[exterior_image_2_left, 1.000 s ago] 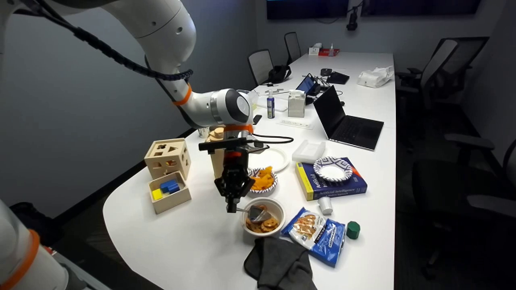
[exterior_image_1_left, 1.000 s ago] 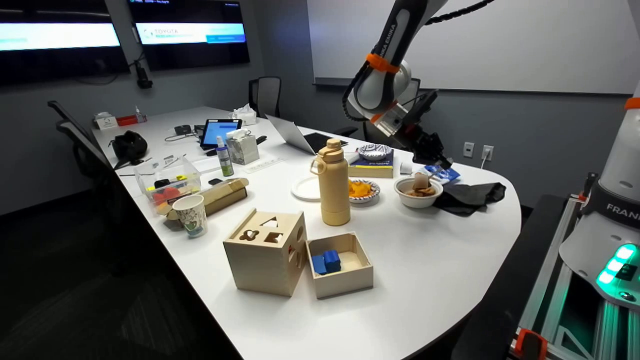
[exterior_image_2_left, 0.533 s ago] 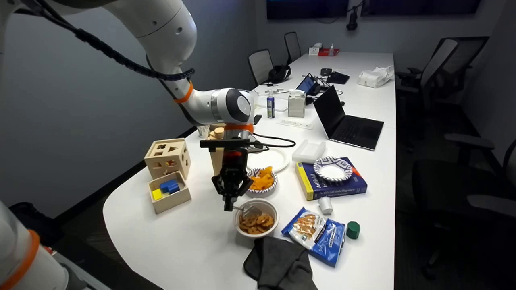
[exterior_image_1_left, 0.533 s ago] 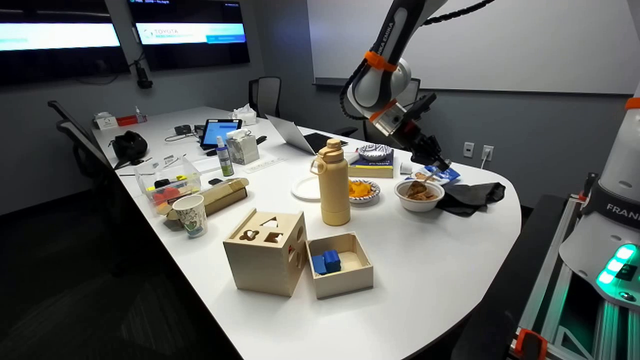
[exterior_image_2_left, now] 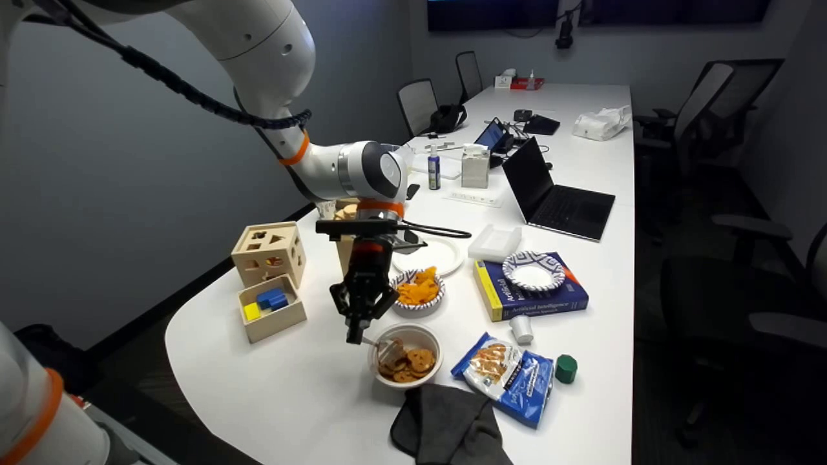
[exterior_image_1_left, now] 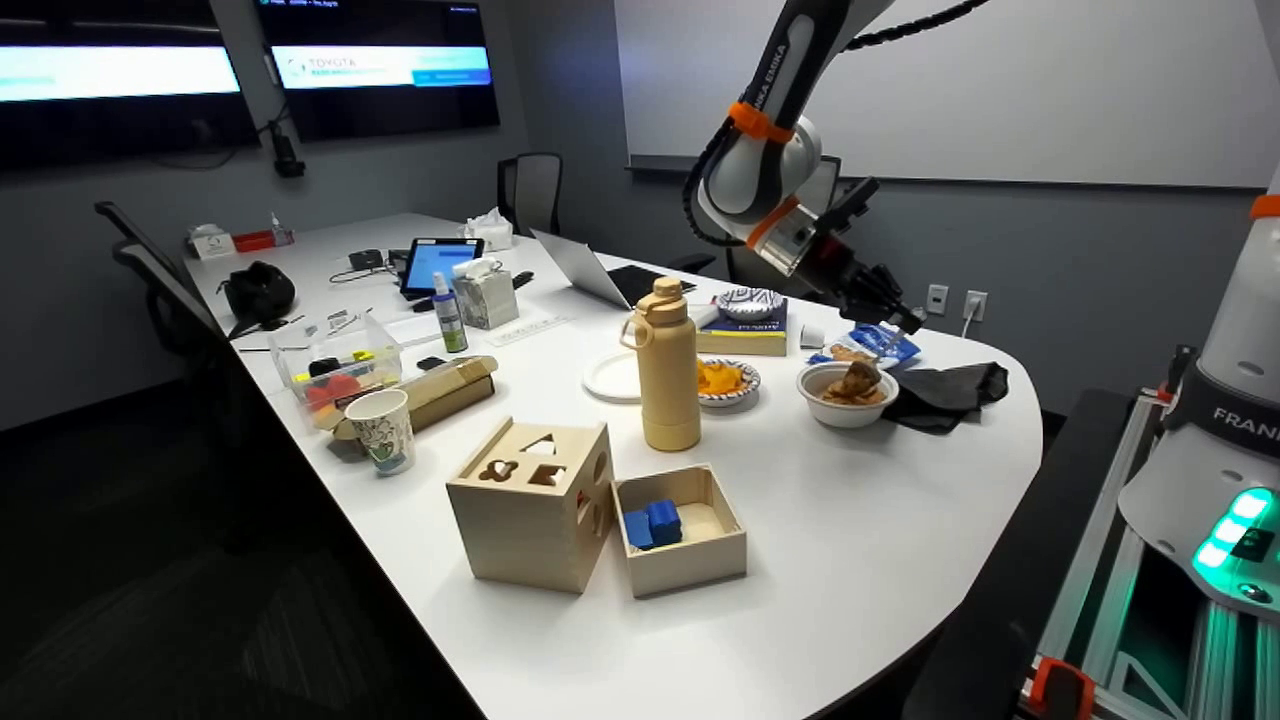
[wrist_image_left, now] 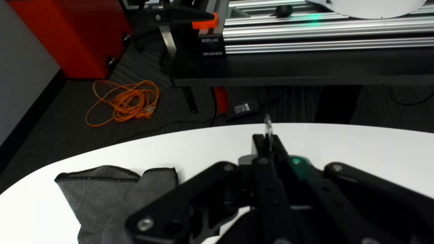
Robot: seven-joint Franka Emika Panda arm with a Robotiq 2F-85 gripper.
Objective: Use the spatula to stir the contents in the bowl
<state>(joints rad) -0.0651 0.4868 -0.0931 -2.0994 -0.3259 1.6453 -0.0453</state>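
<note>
In an exterior view, the gripper (exterior_image_2_left: 355, 332) pinches a spatula (exterior_image_2_left: 391, 352) by its handle, blade angled down among round brown snacks (exterior_image_2_left: 413, 369) in a white bowl (exterior_image_2_left: 420, 334), near a dark cloth (exterior_image_2_left: 449, 423). The spatula is probably light and stiff, best held by the handle; the snacks seem brittle. Since a second ago, the bowl has shifted away from the blue bag (exterior_image_2_left: 510, 378).

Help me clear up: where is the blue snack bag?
In an exterior view, the blue snack bag lies right of the white bowl, between it and the green object.
</note>
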